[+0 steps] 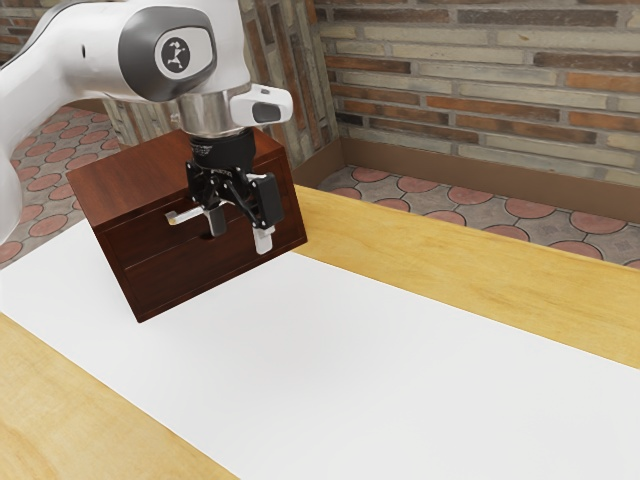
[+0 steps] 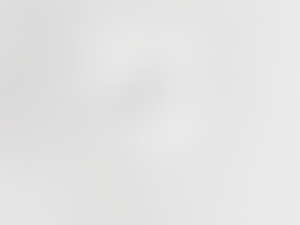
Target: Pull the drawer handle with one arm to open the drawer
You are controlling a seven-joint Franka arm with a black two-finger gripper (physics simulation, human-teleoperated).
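A dark wooden drawer box [image 1: 150, 190] stands on the table at the exterior view's left. A pale bar handle [image 1: 183, 216] sticks out of its upper front panel, which looks flush with the box. My black gripper [image 1: 238, 235] hangs straight down just in front of that panel, open, its fingers spread wide. The nearer finger [image 1: 263, 238] has a white tip. The other finger [image 1: 214, 224] is at the handle's right end and hides part of the bar. Nothing is clamped between the fingers.
A white mat [image 1: 330, 350] runs across the wooden table [image 1: 480, 270] and appears as a pale surface [image 2: 150, 112] under my hand in the wrist view. Brick walls and a tiled floor lie behind the table.
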